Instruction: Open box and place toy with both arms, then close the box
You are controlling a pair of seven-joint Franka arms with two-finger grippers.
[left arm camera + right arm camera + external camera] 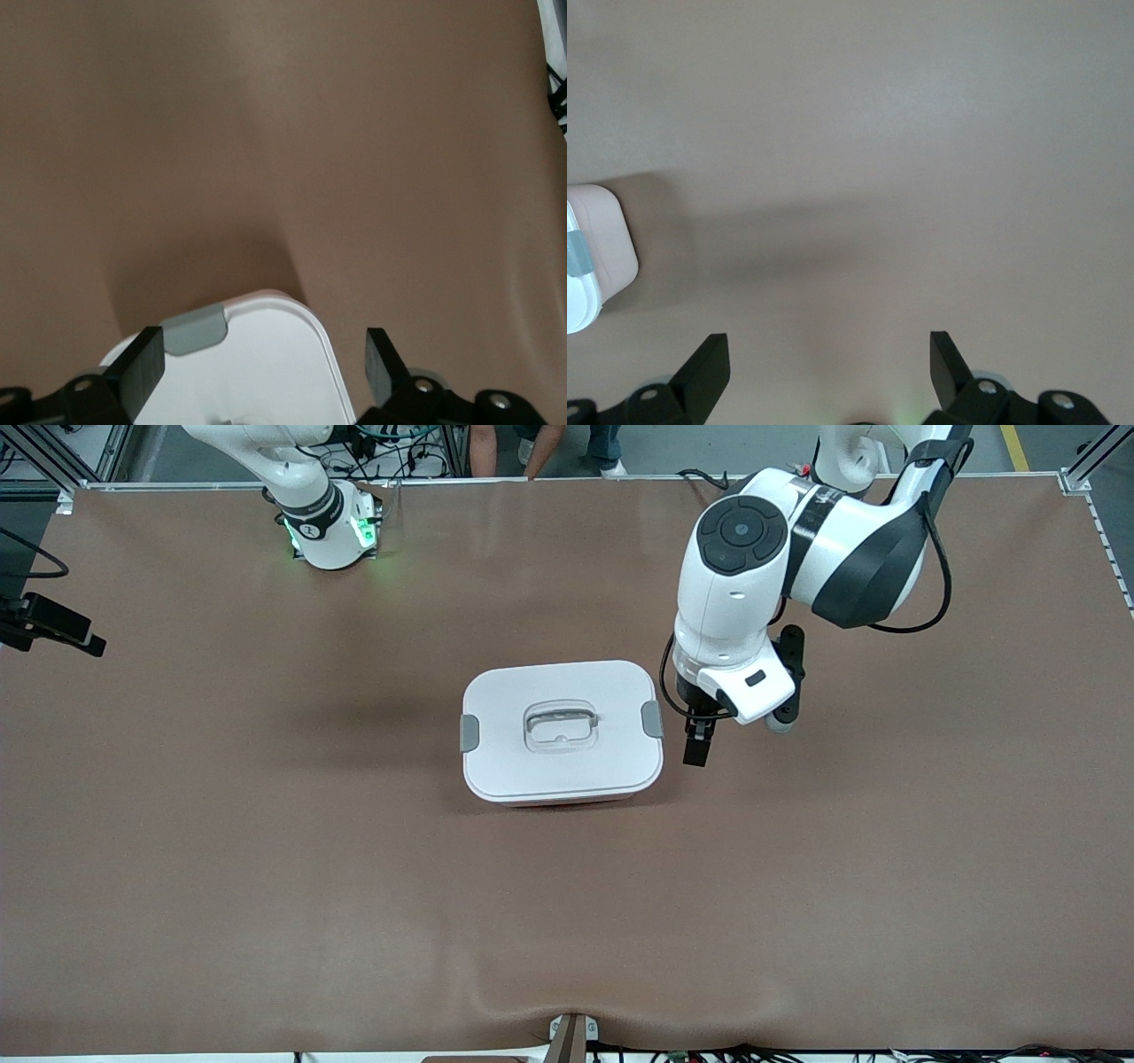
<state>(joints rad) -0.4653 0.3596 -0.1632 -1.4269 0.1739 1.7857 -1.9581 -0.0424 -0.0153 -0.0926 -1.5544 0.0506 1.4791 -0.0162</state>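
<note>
One box (pixel 562 732), white-lidded with grey clips (pixel 652 718) and a clear handle (pixel 560 726), sat shut mid-table in the front view, pink showing at its base; the left gripper (pixel 697 740) hung beside it. The left wrist view showed released jaws over one clip (pixel 196 329). The right wrist view showed the right gripper (pixel 829 359) spread above the bare table (pixel 921 133), the box (pixel 594 257) at its edge. No writing was readable.

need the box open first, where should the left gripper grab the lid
Probably the grey clip at the left arm's end of the lid, approached from above. It sticks out from the lid's edge, and the open left gripper hangs right beside it. The recessed handle is the alternative.
</note>
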